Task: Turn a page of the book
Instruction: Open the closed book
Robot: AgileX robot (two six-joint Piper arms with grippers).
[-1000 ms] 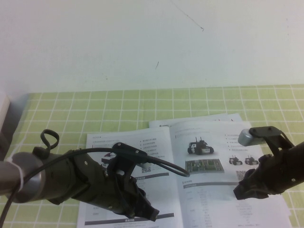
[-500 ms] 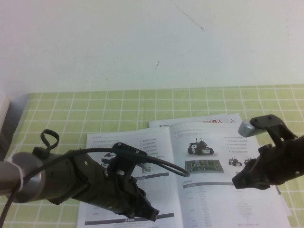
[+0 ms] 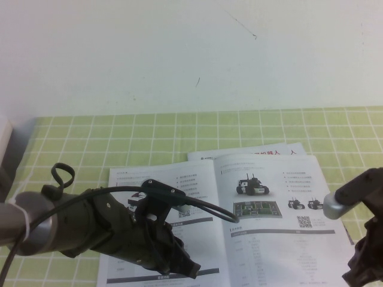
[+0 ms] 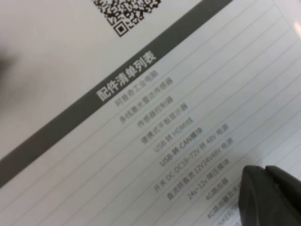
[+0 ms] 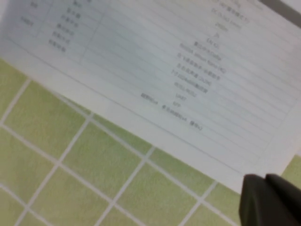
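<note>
Now right end effector (image 3: 359, 276) clenched, withdrawn off the page (image 3: 281, 221), left end effector (image 3: 190, 270) unchanged, state unclear

A worktop (image 3: 179, 128) is covered by a light green cloth ruled with white lines into a grid of squares. Behind it rises a plain white wall (image 3: 149, 54) bearing a few thin dark scratches and small marks. At the far left edge, a pale object (image 3: 5, 134) juts into view beside a dark shape, too cut off to identify. The right wrist view shows the same green grid up close.
</note>
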